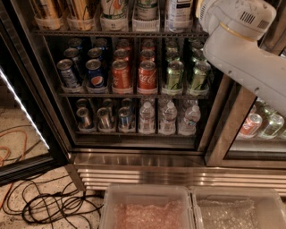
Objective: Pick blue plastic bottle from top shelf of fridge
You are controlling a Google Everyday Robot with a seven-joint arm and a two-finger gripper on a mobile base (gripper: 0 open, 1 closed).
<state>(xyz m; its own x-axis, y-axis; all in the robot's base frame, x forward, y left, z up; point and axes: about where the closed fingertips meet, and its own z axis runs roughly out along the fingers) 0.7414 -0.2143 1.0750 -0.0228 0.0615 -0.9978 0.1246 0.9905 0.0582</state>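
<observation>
Tall slim blue plastic bottle [147,8], only its pale base visible, stands in a holder on the dark wire top shelf [120,32]; the white robot arm [241,49] crosses that shelf's right end, its gripper out of frame above the shelf, so its opening cannot be told; the bottle is probably light, smooth and squeezable, best grasped mid-body.

white arm [241,49] reaches up beside the top shelf [120,32], gripper out of frame above

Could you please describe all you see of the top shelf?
The top shelf is a dark wire rack, level, at the picture's upper edge. Pale plastic holders stand on it in a row, each with a drink cut off above. The white arm hides its right end; the gripper is out of view.
</observation>
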